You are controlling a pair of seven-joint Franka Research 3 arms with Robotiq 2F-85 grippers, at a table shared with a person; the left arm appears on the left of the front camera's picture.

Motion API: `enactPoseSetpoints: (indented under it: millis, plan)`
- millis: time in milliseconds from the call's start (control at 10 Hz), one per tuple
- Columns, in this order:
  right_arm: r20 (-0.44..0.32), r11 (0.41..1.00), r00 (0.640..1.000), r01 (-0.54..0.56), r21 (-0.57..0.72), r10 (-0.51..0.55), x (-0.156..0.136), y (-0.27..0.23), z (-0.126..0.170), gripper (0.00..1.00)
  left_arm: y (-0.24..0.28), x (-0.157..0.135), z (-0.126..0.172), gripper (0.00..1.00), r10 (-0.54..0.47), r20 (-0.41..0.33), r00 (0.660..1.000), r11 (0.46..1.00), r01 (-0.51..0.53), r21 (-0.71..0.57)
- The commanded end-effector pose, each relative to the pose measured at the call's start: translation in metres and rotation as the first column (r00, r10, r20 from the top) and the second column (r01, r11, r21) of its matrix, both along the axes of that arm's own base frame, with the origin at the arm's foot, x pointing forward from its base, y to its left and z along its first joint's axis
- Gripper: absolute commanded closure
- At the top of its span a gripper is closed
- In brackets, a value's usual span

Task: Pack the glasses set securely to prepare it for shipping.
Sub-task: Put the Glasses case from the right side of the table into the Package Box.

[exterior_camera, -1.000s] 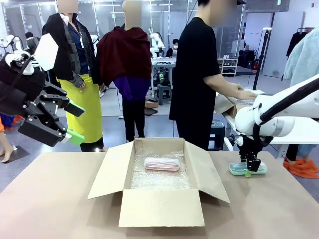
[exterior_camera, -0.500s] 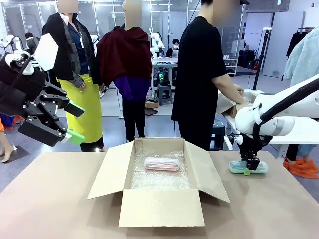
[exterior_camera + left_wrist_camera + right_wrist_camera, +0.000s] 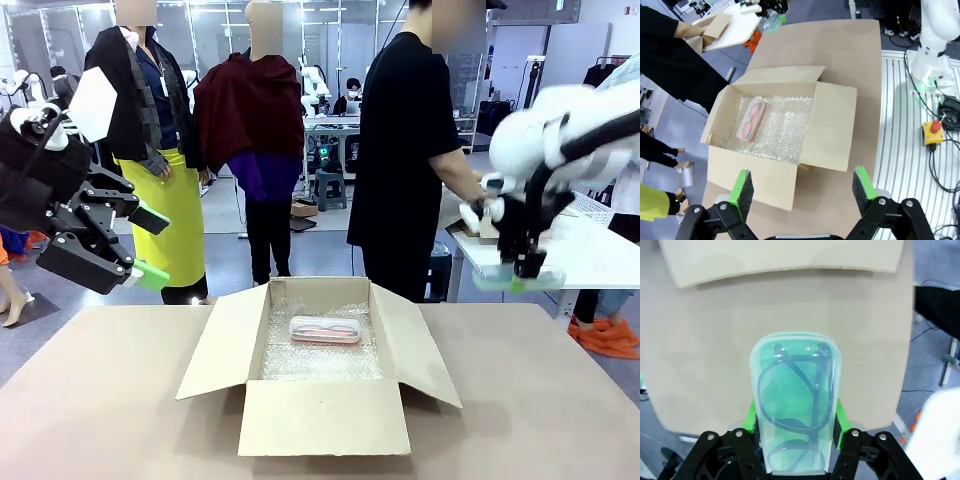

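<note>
Front view, nearest to us: one brown cardboard box (image 3: 325,418) stands on the table (image 3: 90,400) with its four flaps folded out and a layer of bubble wrap (image 3: 320,362) lining the bottom. We count two eyeglass cases. The pale pink case (image 3: 324,330) lies flat on the wrap toward the box's far wall, one pair of spectacles showing through its clear top. The mint green case (image 3: 518,281) hangs in the air over the table's far right part, clamped across its width by the right gripper (image 3: 530,268) (its wrist camera shows one dark-framed pair inside). The left gripper (image 3: 153,246) hovers at the left, fingers spread wide, grasping nothing. Beyond the table, one person (image 3: 405,150) in black stands turned toward a white side table (image 3: 590,255).
</note>
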State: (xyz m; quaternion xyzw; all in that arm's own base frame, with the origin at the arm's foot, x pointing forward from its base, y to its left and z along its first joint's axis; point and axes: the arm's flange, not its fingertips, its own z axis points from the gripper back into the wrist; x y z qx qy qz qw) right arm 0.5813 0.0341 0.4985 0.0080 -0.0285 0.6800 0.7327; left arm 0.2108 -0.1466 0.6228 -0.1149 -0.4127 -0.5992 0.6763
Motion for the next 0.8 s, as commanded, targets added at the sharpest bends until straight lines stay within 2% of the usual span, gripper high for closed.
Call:
enactPoseSetpoints:
  millis: [0,200,400,500,700]
  plan:
    - [0.007,1.0,1.0,-0.008,0.008,0.007,-0.015,0.018,0.037,0.64,0.002,-0.002,0.001,0.0,-0.01,-0.008,1.0,1.0,0.01,0.006]
    - [0.007,1.0,1.0,-0.004,0.007,0.004,-0.029,0.05,0.065,0.64,0.002,-0.002,0.001,0.0,-0.01,-0.008,1.0,1.0,0.01,0.006]
    - [0.015,1.0,1.0,0.002,-0.001,-0.002,-0.039,0.114,0.077,0.64,0.002,-0.002,0.001,0.0,-0.01,-0.008,1.0,1.0,0.01,0.006]
    - [-0.009,1.0,1.0,0.008,-0.002,-0.008,-0.044,0.149,0.075,0.64,0.002,-0.002,0.001,0.0,-0.01,-0.008,1.0,1.0,0.01,0.006]
    - [0.006,0.999,1.0,0.018,-0.032,-0.018,-0.051,0.228,0.054,0.64,0.002,-0.002,0.001,0.0,-0.01,-0.008,1.0,1.0,0.01,0.006]
